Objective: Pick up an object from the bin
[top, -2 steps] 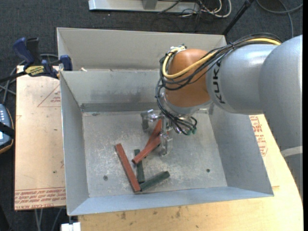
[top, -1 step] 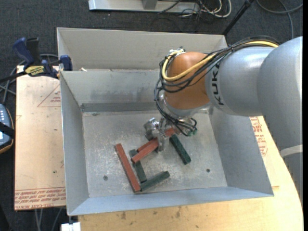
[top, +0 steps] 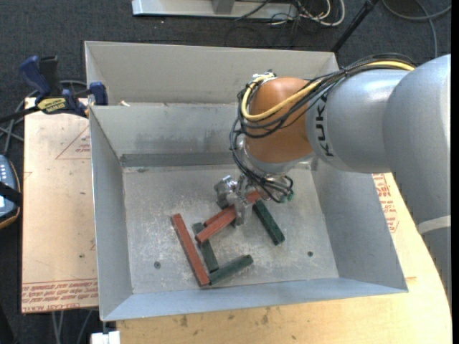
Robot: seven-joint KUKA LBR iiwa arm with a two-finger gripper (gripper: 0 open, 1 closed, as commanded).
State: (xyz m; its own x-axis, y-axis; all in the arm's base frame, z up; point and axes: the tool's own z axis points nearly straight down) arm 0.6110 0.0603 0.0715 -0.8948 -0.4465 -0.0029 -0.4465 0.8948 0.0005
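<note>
My gripper point(top: 237, 208) hangs low over the middle of the bin, just under the orange wrist cover. Right below and left of its tips lies a short red-brown block point(top: 216, 226), tilted, its upper end at the fingers. A dark green stick point(top: 270, 223) lies just to the right of the gripper, slanting down to the right. Whether the fingers are round the red-brown block cannot be made out.
A long red-brown stick point(top: 189, 249) slants across the bin's floor to the left. Dark green sticks point(top: 231, 266) lie near the front, one crossing under the red ones. The arm comes in from the right and covers the bin's right back corner.
</note>
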